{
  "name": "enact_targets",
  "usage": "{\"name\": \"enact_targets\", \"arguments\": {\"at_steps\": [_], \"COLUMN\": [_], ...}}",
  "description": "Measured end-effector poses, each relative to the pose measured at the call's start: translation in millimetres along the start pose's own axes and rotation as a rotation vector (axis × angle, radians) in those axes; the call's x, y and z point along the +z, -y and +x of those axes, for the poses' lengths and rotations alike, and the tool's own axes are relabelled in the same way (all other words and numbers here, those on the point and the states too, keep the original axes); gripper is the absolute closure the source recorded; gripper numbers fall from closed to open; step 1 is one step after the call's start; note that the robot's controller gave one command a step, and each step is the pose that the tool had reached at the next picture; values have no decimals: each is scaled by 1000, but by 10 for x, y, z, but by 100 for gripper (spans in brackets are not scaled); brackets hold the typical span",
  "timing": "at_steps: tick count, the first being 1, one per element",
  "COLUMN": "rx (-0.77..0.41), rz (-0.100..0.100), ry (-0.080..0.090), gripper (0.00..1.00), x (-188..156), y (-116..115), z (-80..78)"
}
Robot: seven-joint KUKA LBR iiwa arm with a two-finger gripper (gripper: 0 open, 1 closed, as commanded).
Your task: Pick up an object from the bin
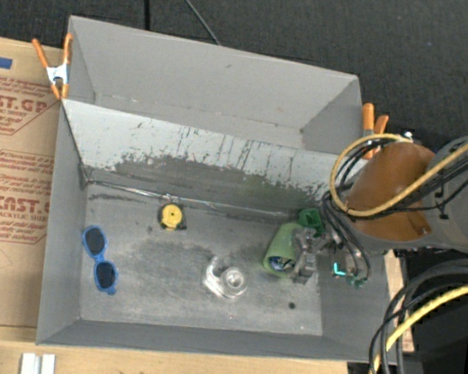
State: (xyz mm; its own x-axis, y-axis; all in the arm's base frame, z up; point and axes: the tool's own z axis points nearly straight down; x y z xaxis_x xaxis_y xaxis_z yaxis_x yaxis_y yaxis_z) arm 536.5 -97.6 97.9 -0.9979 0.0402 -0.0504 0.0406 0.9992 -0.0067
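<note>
My gripper (302, 265) is low at the right side of the bin floor, right against a green cylinder-shaped thing (280, 247) that lies tilted there. Its fingers sit at the cylinder's right side and lower end; I cannot tell whether they close round it. A second green piece (310, 218) shows just above the gripper. A clear round plastic thing (227, 279) lies on the floor to the left of the cylinder.
A small yellow round thing (171, 215) lies near the back wall at centre-left. A pair of blue sunglasses (99, 260) lies at the far left of the floor. The arm with its orange cover and cables hangs over the bin's right rim.
</note>
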Motion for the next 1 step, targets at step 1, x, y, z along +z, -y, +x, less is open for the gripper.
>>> {"name": "enact_targets", "arguments": {"at_steps": [1], "rx": [-469], "rz": [-20], "ry": [-43], "gripper": [0], "x": [302], "y": [-492], "z": [-483]}}
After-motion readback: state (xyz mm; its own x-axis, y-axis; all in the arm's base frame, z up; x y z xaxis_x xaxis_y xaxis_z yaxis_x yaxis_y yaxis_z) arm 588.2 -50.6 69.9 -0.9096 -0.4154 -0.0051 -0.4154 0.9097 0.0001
